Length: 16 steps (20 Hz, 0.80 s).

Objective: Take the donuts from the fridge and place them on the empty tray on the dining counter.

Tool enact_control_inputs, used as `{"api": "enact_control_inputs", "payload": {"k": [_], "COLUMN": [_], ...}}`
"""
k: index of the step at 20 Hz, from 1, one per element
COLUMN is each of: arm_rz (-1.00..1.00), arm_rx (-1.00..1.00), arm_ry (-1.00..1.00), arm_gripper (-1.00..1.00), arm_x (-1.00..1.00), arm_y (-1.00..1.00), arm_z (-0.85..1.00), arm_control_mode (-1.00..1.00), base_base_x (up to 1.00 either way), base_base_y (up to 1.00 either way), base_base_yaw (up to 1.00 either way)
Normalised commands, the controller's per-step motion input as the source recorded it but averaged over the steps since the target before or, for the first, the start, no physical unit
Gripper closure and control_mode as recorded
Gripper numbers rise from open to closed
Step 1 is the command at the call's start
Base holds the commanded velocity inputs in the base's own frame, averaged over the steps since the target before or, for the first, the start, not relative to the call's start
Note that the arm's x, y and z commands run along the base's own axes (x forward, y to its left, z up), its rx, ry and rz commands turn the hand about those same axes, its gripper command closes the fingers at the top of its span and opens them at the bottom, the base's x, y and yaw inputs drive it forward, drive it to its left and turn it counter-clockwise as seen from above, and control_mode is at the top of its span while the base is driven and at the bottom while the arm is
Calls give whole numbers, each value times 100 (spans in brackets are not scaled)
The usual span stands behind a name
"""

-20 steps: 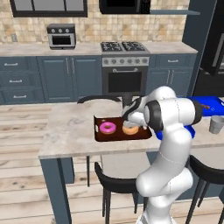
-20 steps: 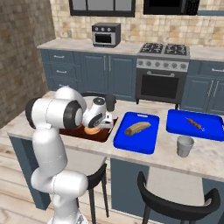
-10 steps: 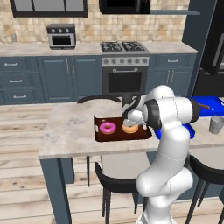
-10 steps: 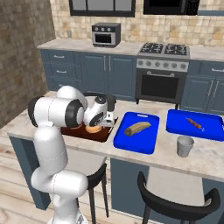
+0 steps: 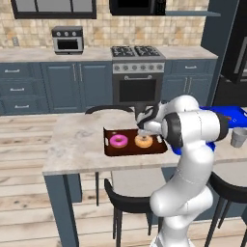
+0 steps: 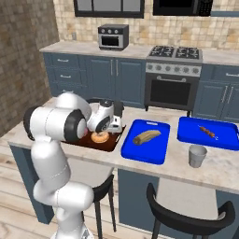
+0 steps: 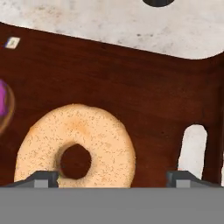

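The dark brown tray lies on the beige dining counter. Both donuts rest in it: the pink one on the left, the orange-tan one beside it. My gripper hovers just over the orange-tan donut, open. Its fingertips stand wide apart and hold nothing. The black fridge is at the far right.
A blue tray with a bread roll lies right of the brown tray. Further right are a second blue tray and a grey cup. Black stools stand under the counter's near edge.
The jaws have spread from nearly closed around the orange-tan donut to wide open. That donut now lies free in the tray. The arm has barely moved.
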Motion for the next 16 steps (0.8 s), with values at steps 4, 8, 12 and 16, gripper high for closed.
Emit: {"api": "enact_control_inputs", "payload": {"k": [4,8,12,16], "arm_rz": [0,0,0,0], "arm_rx": [-2,-1,-4,-6], "arm_ry": [-9,-1,0,5], "arm_gripper": [-100,-100,-100,-100], "arm_x": [-47,-87,-100,-100], "arm_y": [0,2,5,14], "arm_z": [94,100,95,67], "arm_control_mode": [-100,-100,-100,-100], "base_base_x": [0,0,0,0], "base_base_y": [0,0,0,0], "base_base_yaw": [0,0,0,0]}}
